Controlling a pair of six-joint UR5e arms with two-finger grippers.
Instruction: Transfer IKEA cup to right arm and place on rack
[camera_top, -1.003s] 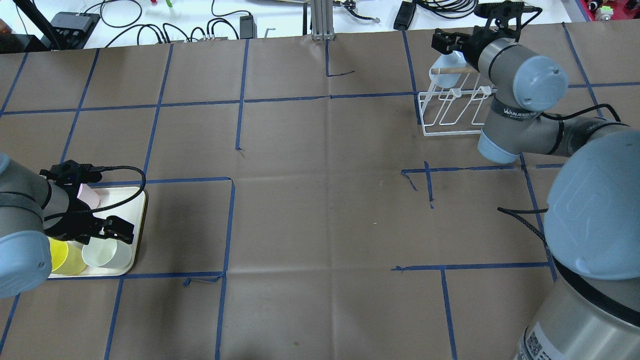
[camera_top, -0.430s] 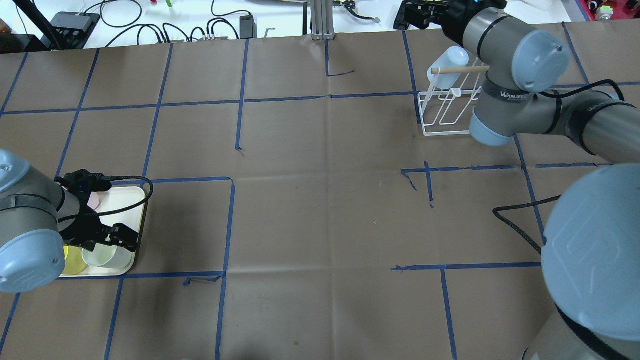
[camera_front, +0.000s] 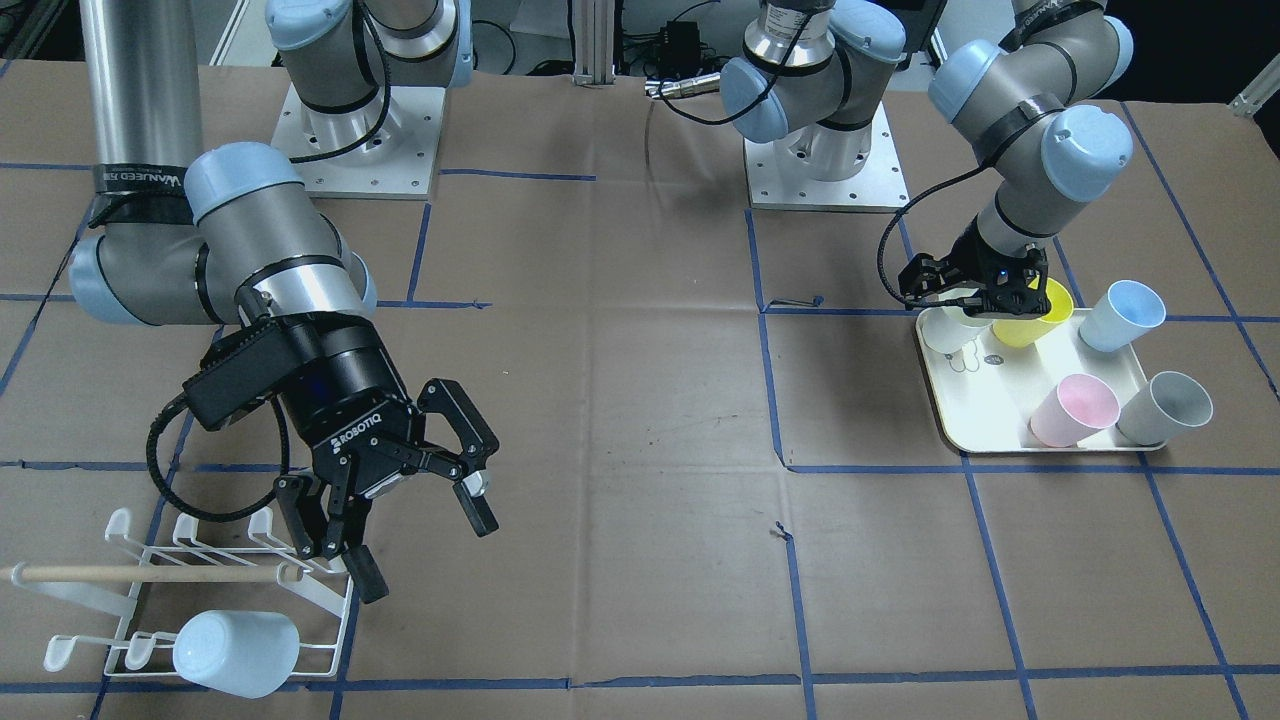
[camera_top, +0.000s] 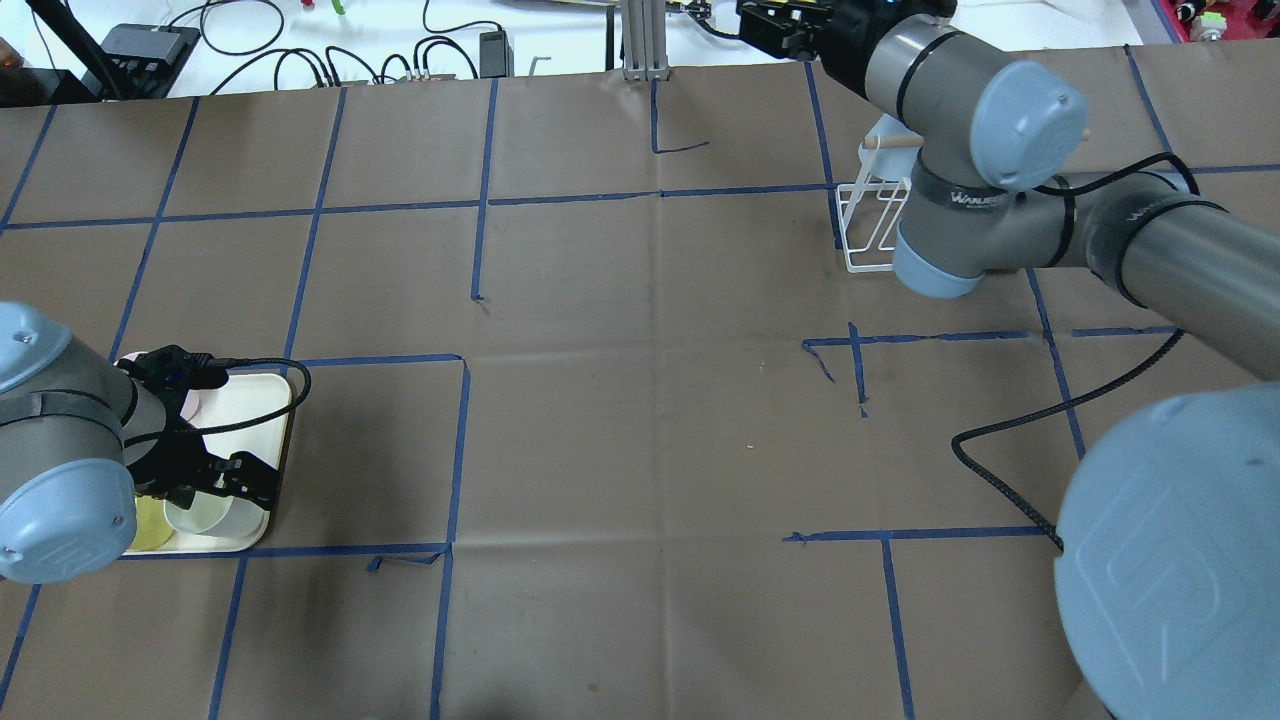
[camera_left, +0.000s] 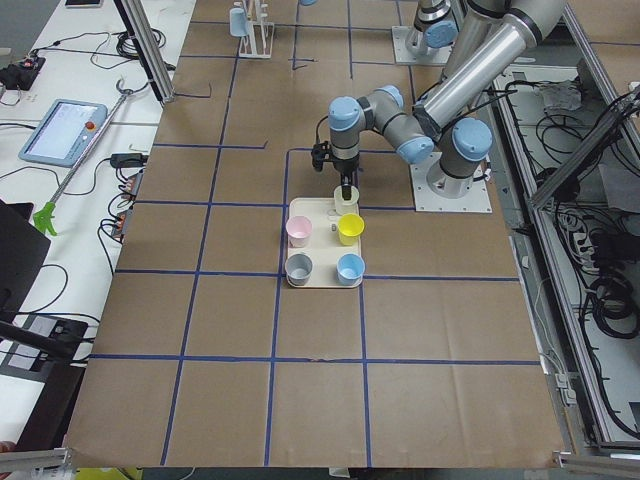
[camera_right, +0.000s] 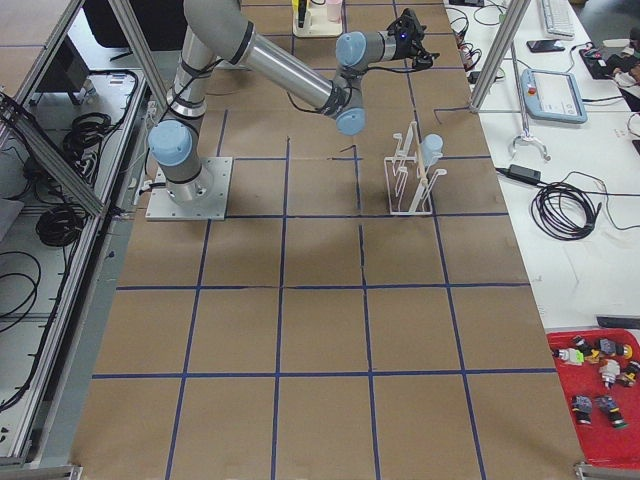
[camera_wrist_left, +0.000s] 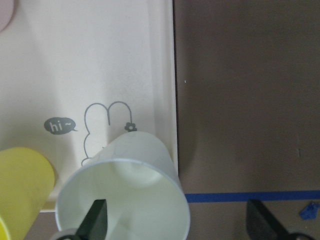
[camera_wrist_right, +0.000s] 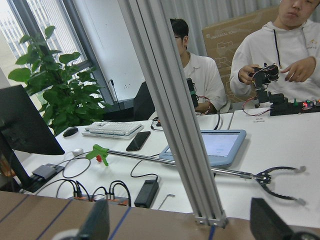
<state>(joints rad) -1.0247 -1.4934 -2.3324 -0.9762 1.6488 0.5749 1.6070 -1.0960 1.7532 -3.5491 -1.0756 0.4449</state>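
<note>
Okay, your left claw (camera_front: 990, 305) hangs spread over the white cup (camera_wrist_left: 130, 200), one finger in its mouth, not closed. The cup sits on the tray (camera_front: 985, 395). Right claw (camera_front: 425, 555) is wide and empty beside the rack (camera_front: 150, 573), which holds a light-blue cup (camera_front: 235, 652). Grasp, handover and racking remain.

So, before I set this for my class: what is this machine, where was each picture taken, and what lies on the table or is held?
Two robot arms are bolted at a paper-covered table, each ending in a two-finger gripper. One picture looks down from behind the robot, one faces it, two look from the table's ends, and two come from wrist cameras. On the table are a white tray with five cups and a wire rack carrying a pale blue cup. The left gripper is open, one finger inside the white cup. The right gripper is open and empty.
</note>
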